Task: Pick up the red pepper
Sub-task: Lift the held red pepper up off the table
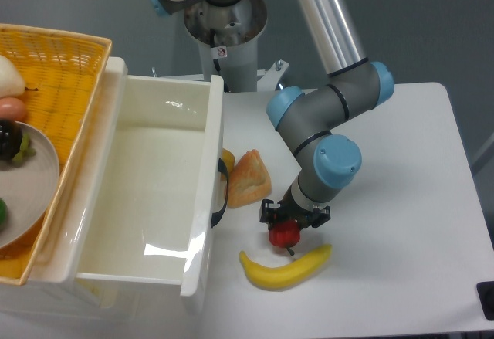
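Observation:
The red pepper point(284, 235) is a small glossy red toy with a dark stem pointing down toward the banana. It sits partly hidden under my gripper point(294, 218), whose dark fingers point(267, 214) reach down on either side of it. The gripper looks shut on the pepper's top, just above the table point(401, 200). The grey and blue arm reaches in from the upper right.
A yellow banana point(285, 268) lies just below the pepper. A tan bread wedge point(247, 178) lies to the upper left, beside the open white drawer point(154, 192). A wicker basket point(54, 76) with a plate of fruit stands at far left.

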`<control>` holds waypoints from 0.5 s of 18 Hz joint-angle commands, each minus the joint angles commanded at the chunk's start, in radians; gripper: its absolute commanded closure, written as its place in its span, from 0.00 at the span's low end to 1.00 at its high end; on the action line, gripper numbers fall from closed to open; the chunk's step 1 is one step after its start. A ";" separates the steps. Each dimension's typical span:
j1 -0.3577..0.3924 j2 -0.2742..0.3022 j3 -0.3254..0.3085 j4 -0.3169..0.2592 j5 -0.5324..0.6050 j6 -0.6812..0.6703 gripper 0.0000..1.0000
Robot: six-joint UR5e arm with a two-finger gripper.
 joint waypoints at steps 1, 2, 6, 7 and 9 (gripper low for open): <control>0.002 0.005 0.002 0.000 0.000 0.021 0.83; 0.009 0.009 0.009 -0.002 0.002 0.043 0.83; 0.051 0.032 0.035 -0.006 0.028 0.150 0.83; 0.055 0.038 0.043 -0.012 0.043 0.195 0.83; 0.055 0.045 0.046 -0.046 0.104 0.276 0.83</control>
